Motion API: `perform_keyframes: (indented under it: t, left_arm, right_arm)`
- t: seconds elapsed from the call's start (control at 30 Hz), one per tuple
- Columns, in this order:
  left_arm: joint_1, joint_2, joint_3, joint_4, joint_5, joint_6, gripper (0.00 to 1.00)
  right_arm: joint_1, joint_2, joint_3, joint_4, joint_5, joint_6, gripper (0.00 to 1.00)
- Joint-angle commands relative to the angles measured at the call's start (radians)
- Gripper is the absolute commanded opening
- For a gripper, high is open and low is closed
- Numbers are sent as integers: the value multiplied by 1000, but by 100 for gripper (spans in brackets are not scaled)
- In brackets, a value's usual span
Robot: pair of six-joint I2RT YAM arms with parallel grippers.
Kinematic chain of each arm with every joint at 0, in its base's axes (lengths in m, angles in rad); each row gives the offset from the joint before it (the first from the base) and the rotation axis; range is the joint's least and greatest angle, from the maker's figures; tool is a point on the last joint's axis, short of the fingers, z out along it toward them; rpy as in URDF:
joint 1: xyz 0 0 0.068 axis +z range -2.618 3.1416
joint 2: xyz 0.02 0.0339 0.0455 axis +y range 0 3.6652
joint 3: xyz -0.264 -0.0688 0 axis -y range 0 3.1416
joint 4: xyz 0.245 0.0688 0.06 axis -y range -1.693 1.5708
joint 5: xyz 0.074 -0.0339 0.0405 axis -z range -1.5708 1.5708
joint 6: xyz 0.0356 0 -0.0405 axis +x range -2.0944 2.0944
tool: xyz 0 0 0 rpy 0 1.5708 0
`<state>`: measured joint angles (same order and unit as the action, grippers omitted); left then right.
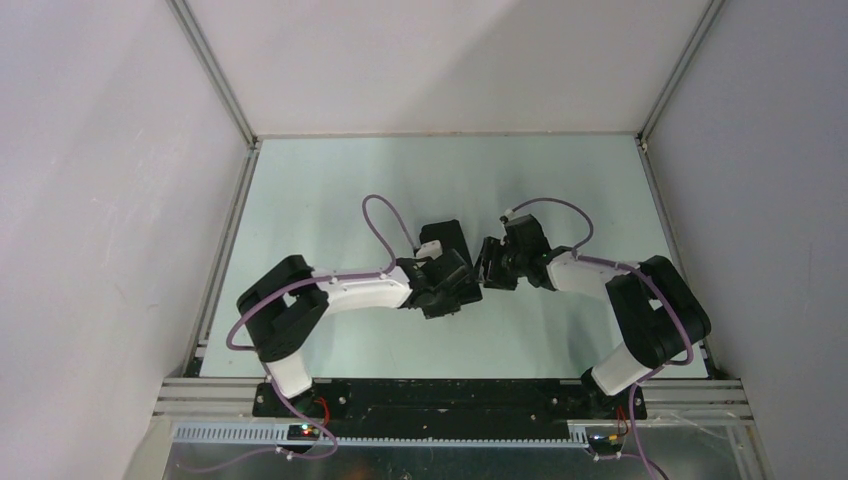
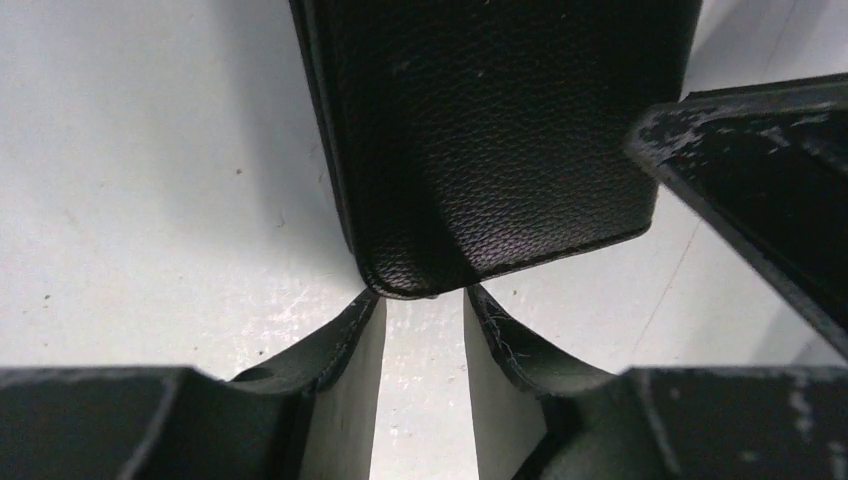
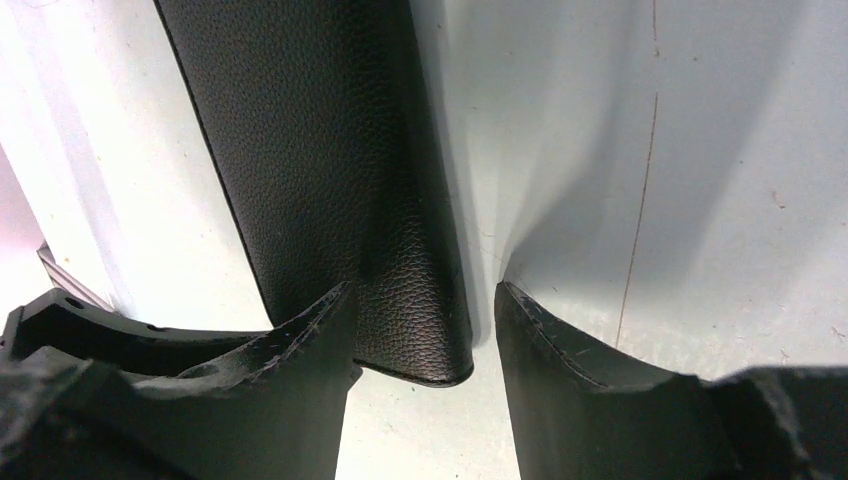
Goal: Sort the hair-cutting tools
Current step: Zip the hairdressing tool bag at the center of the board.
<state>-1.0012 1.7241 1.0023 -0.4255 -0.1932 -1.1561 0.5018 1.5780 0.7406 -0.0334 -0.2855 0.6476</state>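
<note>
Bases of both arms stand at the near edge of the surface, and the arms reach inward to meet near its middle. Left tool stands part open with its fingertips at a corner of the black zip case. That corner sits at the mouth of the gap, touching or almost touching the tips, and nothing is clamped. Right tool also stands part open, straddling a corner of the case: one finger overlaps the grained cover, the other stands just beside the edge with bare surface showing between. It holds nothing. The case lies flat between the two tools. Scissors and combs appear in no view; they may be inside the case or hidden beneath the arms, and which cannot be told. Step in hand, as judged: securing the case from both sides, ahead of any sorting. Next move calls for each tool to seat squarely on the case edge, firmly enough to hold or open it without pushing it away. Beyond the case, the surface runs on to the enclosure walls.
</note>
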Motion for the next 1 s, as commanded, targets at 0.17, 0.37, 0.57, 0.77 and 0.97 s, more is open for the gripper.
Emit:
perform_keyframes:
  t: [0.17,0.37,0.57,0.77,0.97]
  left_arm:
    - [13,49,36,-36,-20,-55,31]
    - [22,27,7,-30,-27,-80,8]
    - [23,-35,-11,-40,-67,-72,0]
    - [22,-91,12,-77,-73,47,0]
    - [23,-55,170,-180,0,254,0]
  right_arm:
    - [-18,-10,-32,77,-38,-2,56]
    - [-22,-6,-51,94,-50,-5,56]
    - [-38,-6,-64,94,-63,-9,56]
    - [-103,-43,-84,75,-69,-22,55]
    - [-120,-166,-117,39,-67,7,58]
